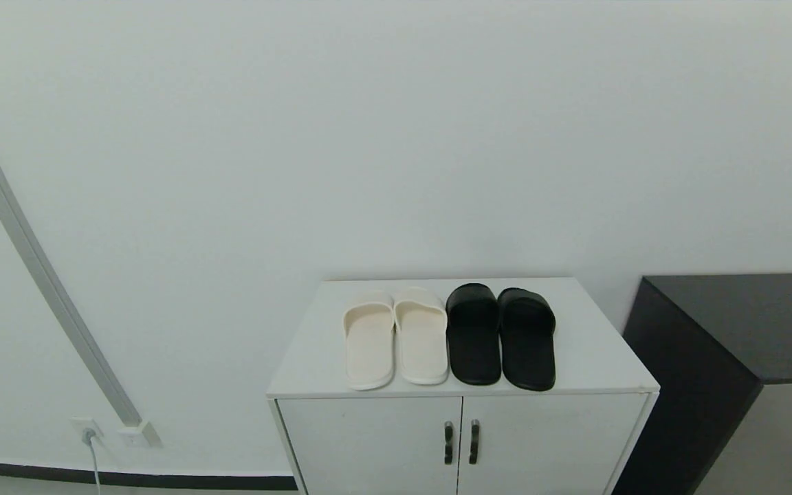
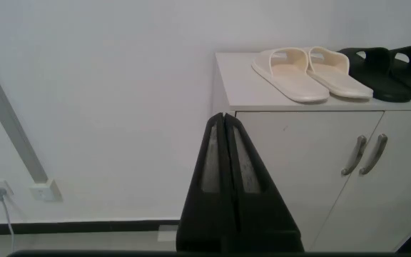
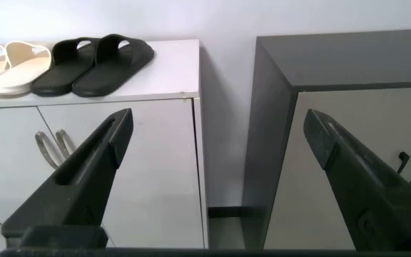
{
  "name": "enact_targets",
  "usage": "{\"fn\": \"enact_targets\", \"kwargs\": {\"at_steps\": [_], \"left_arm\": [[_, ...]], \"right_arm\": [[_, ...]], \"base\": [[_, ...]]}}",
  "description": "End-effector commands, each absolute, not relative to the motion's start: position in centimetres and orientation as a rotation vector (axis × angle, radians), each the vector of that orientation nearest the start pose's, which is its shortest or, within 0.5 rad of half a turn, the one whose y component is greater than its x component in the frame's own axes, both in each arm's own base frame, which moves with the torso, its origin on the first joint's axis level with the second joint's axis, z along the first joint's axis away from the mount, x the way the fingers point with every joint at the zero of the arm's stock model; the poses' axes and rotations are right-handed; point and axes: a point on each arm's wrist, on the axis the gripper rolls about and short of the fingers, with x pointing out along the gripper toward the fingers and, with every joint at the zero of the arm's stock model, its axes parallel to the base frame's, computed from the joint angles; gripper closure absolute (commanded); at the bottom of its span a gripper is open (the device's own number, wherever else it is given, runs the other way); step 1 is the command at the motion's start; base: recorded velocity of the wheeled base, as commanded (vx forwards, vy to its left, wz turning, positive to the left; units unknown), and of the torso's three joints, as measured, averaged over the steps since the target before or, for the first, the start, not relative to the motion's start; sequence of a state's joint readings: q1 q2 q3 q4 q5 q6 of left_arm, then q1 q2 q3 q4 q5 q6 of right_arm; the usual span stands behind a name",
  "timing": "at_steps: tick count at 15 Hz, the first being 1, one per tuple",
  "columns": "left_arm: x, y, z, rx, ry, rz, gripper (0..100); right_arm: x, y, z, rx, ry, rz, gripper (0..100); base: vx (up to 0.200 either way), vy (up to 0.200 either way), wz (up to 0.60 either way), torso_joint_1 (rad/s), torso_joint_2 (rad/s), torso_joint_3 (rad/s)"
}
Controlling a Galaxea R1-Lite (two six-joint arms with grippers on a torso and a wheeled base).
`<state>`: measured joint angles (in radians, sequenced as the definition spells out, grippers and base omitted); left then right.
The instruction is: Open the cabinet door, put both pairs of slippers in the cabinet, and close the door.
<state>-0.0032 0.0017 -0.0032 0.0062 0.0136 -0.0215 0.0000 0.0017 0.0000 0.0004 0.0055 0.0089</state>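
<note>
1. Closest to its wrist camera, the black left gripper [image 2: 225, 121] has its two fingers pressed flat together, with no gap and nothing between them. It hangs in front of the white two-door cabinet [image 2: 298, 171], off that cabinet's left side and apart from it.
2. The black right gripper [image 3: 218, 121] stands spread wide and holds nothing. It is apart from the furniture, and between its fingers show the white cabinet's right edge and the neighbouring dark cabinet [image 3: 334, 61].
3. Both flat cabinet doors are shut and meet at the middle. Each carries a short upright bar handle, and the two handles [image 1: 460, 441] stand just beside each other on either side of the seam.
4. On the cabinet's flat top lies the cream pair of slippers [image 1: 396, 337]. They are smooth moulded slides with a broad closed strap. They sit side by side with heels near the front edge and toes toward the wall.
5. Just to their right lies the black pair of slippers [image 1: 502, 337], of the same slide shape with a matt finish. They point the same way, and the inner black slipper sits right against the inner cream one.
6. The dark cabinet is a plain block just right of the white one.
7. Behind everything is a pale wall [image 1: 396, 137] with a grey slanting conduit [image 1: 31, 254], a plugged socket [image 1: 86, 430] and a black skirting strip [image 1: 128, 478].
</note>
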Motion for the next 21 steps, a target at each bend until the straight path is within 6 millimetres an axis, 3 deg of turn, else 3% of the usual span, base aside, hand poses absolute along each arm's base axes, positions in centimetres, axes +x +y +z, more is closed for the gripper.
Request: {"fn": "enact_targets", "kwargs": {"at_steps": [1, 9, 11, 16, 21], "left_arm": [[-2.3, 0.0, 7.6, -0.021, 0.006, 0.011, 100], [-2.3, 0.0, 7.6, -0.023, 0.006, 0.011, 100], [-2.3, 0.0, 7.6, -0.02, 0.006, 0.011, 100], [-2.3, 0.0, 7.6, -0.018, 0.004, 0.012, 100], [-2.3, 0.0, 7.6, -0.017, 0.005, 0.011, 100]], "right_arm": [[-2.3, 0.0, 7.6, 0.008, 0.002, 0.006, 0], [-2.3, -0.1, 7.6, 0.011, -0.005, -0.044, 0], [-3.0, -0.1, 13.1, 0.071, -0.081, -0.045, 0], [-0.2, -0.1, 14.3, 0.005, 0.156, 0.007, 0], [5.1, 0.4, 15.4, -0.03, 0.303, 0.077, 0]], "base": [[0.0, 0.0, 0.0, 0.0, 0.0, 0.0], [0.0, 0.0, 0.0, 0.0, 0.0, 0.0], [0.0, 0.0, 0.0, 0.0, 0.0, 0.0], [0.0, 0.0, 0.0, 0.0, 0.0, 0.0], [0.0, 0.0, 0.0, 0.0, 0.0, 0.0]]}}
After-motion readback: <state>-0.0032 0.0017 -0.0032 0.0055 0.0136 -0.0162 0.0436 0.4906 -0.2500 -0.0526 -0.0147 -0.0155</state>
